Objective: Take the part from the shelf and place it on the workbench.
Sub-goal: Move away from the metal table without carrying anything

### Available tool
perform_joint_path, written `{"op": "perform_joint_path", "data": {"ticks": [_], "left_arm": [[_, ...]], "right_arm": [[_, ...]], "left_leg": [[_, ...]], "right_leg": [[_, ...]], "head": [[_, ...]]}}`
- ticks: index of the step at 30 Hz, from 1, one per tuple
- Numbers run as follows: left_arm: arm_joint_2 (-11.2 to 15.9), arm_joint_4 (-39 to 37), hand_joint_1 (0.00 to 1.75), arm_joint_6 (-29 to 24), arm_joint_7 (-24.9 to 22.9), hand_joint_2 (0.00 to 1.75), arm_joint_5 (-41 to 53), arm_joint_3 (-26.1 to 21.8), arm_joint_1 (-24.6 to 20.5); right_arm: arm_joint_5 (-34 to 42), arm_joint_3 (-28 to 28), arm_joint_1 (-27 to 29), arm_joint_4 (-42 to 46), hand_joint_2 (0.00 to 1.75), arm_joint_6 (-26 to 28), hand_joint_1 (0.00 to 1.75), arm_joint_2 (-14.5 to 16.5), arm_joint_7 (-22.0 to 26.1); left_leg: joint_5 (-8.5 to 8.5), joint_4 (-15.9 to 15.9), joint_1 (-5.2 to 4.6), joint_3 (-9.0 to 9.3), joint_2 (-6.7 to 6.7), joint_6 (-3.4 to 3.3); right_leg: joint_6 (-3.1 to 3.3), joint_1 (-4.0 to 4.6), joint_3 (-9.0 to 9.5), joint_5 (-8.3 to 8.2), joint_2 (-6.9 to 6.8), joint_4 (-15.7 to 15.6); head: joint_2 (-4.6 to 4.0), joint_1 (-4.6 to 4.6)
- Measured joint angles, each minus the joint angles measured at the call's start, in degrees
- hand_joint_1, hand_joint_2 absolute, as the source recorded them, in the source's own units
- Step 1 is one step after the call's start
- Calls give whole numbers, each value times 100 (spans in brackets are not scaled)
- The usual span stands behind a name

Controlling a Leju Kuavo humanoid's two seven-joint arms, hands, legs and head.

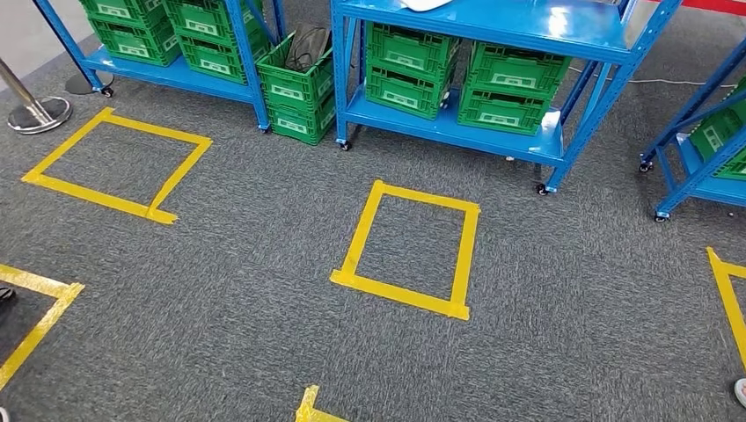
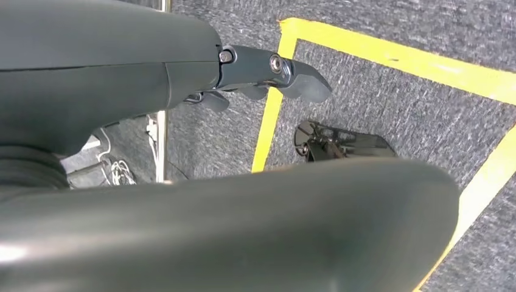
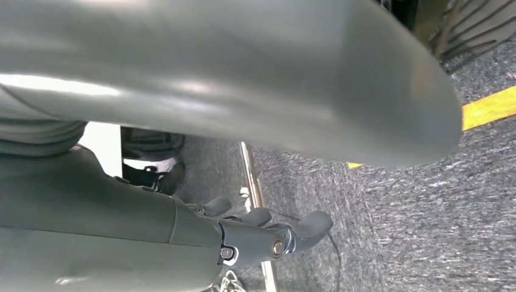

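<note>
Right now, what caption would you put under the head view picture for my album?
Blue shelves stacked with green crates stand behind a yellow tape square on grey carpet.

At least ten green crates [image 1: 410, 58]; three blue shelves [image 1: 493, 22].

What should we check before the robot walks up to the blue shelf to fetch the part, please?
1. Left hand free: ok, holds nothing, fingers loosely apart.
2. Right hand free: ok, holds nothing.
3. Path over the carpet to the middle blue shelf: ok, bare but for the yellow tape square.
4. Part located: cannot tell; something pale lies at the top shelf's edge, mostly cut off.
5. Green crates out of the way: ok, they sit on the lower shelf.
6. Workbench located: cannot tell.
</note>
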State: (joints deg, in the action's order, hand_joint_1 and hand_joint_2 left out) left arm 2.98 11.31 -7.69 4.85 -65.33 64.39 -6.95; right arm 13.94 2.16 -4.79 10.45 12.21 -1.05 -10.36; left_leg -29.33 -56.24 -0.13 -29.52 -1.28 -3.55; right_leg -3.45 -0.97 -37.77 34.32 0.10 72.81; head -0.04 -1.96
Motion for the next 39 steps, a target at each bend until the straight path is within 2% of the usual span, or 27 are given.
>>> {"op": "perform_joint_path", "data": {"ticks": [1,2,4,6,8,10,12,14,16,17,18,19,21,22,23,26,27,28,29,31,32,33,34,36,37,38,39], "left_arm": [[-3,-2,0,23,5,0,16,0,2],[-5,-2,0,42,18,0,28,0,2],[-10,-4,0,77,66,0,43,0,6],[-14,-5,0,137,116,0,43,0,4],[-19,-7,0,204,133,0,38,0,-6],[-24,-9,0,234,120,0,33,0,-16],[-26,-11,0,239,108,0,30,0,-18],[-28,-14,0,241,102,0,21,0,-12],[-30,-21,0,241,90,0,-4,0,-2],[-27,-26,0,240,78,0,-25,0,6],[-24,-32,0,236,62,0,-50,0,16],[-20,-39,0,234,37,0,-73,-1,24],[-15,-52,0,233,-5,0,-104,-3,35],[-19,-55,0,236,-21,0,-114,-7,31],[-23,-57,0,239,-28,0,-120,-13,27],[-44,-60,0,239,-63,0,-125,-30,22],[-48,-63,0,235,-83,0,-125,-33,26],[-49,-67,0,231,-99,0,-125,-38,27],[-49,-72,0,228,-110,0,-126,-43,26],[-49,-77,0,225,-119,0,-131,-54,21],[-49,-79,0,225,-120,0,-134,-61,24],[-49,-80,0,225,-121,0,-138,-68,29],[-50,-82,0,223,-122,0,-142,-76,33],[-60,-86,0,214,-123,0,-145,-87,34],[-66,-87,0,209,-125,0,-148,-91,32],[-75,-87,0,202,-127,0,-149,-94,27],[-84,-87,0,195,-133,0,-150,-97,24]], "right_arm": [[9,0,9,0,0,-15,0,1,10],[17,0,20,0,0,-31,0,1,15],[33,0,39,-1,0,-65,0,-1,21],[37,0,34,-2,0,-102,0,-1,32],[34,0,29,-2,0,-138,0,-6,64],[28,0,34,-1,0,-166,0,-11,108],[19,0,34,-1,0,-185,0,-11,144],[-2,-2,25,-1,0,-201,0,-13,184],[-31,-6,14,0,0,-220,0,-11,213],[-49,-10,14,0,0,-229,0,-10,213],[-67,-16,19,0,0,-236,0,-9,207],[-87,-27,27,-1,0,-238,0,-7,193],[-113,-50,37,-2,0,-221,0,-4,161],[-120,-57,30,-2,0,-203,0,-4,146],[-122,-61,16,-1,0,-186,0,-5,139],[-122,-64,-19,1,0,-162,0,-5,151],[-121,-66,-24,1,0,-162,0,-4,167],[-121,-68,-31,1,0,-163,0,-3,186],[-120,-70,-36,1,0,-164,0,-2,199],[-112,-72,-27,0,0,-155,0,-3,221],[-104,-72,-17,0,0,-145,0,-3,227],[-93,-72,-4,-1,0,-131,0,-3,232],[-79,-72,11,-2,0,-115,0,-3,236],[-47,-72,29,-7,0,-74,0,-11,241],[-35,-72,22,-8,0,-55,0,-14,244],[-26,-71,0,-7,0,-38,0,-21,245],[-21,-70,-22,-4,0,-27,0,-29,247]], "left_leg": [[-17,-3,-5,20,-3,9],[-38,-6,-7,50,-5,20],[-92,-6,-7,134,-17,55],[-136,-16,-5,206,-42,117],[-152,-55,3,260,-66,189],[-162,-141,17,260,-68,241],[-158,-436,32,105,-9,275],[-260,-1070,57,-309,56,307],[-468,-1671,76,-827,72,331],[-494,-1774,79,-1004,74,336],[-423,-1703,79,-1090,75,335],[-234,-1451,79,-1084,76,333],[223,-792,72,-927,78,340],[313,-570,59,-861,79,328],[339,-474,44,-810,79,309],[266,-424,34,-654,84,182],[242,-399,40,-580,87,143],[216,-374,42,-484,91,109],[179,-344,38,-410,93,84],[88,-299,13,-272,105,48],[37,-281,-1,-196,114,39],[-19,-268,-17,-132,121,31],[-79,-259,-33,-62,121,24],[-192,-248,-62,64,98,17],[-247,-246,-70,134,85,24],[-303,-237,-74,185,68,51],[-315,-276,-70,253,45,88]], "right_leg": [[3,1,-15,-27,0,28],[13,1,68,-162,-1,-154],[76,14,379,-537,-28,-858],[165,62,585,-608,-82,-1392],[250,104,607,-533,-99,-1523],[321,92,710,-571,-73,-1573],[371,70,879,-547,-58,-1622],[407,62,970,-482,-42,-1641],[406,61,1043,-388,1,-1643],[394,58,1086,-331,23,-1643],[380,52,1145,-264,41,-1643],[360,42,1222,-185,54,-1644],[300,24,1386,-34,62,-1646],[257,21,1448,37,67,-1652],[211,21,1496,94,68,-1673],[98,21,1666,118,59,-1628],[79,18,1640,89,52,-1469],[68,15,1503,89,46,-1218],[58,15,1286,132,39,-879],[48,23,766,397,35,-241],[52,29,558,541,35,-87],[67,37,419,593,35,-86],[98,49,355,493,31,-246],[213,98,402,-72,-48,-833],[262,124,438,-232,-100,-1047],[300,146,471,-297,-145,-1181],[324,154,494,-280,-149,-1221]], "head": [[0,-5],[0,-13],[0,-43],[0,-66],[0,-52],[0,-34],[0,-11],[0,48],[0,111],[0,138],[0,160],[0,182],[0,207],[0,222],[0,231],[0,220],[0,199],[0,169],[0,143],[0,99],[0,83],[0,63],[0,40],[0,-8],[0,-21],[0,-39],[0,-41]]}}
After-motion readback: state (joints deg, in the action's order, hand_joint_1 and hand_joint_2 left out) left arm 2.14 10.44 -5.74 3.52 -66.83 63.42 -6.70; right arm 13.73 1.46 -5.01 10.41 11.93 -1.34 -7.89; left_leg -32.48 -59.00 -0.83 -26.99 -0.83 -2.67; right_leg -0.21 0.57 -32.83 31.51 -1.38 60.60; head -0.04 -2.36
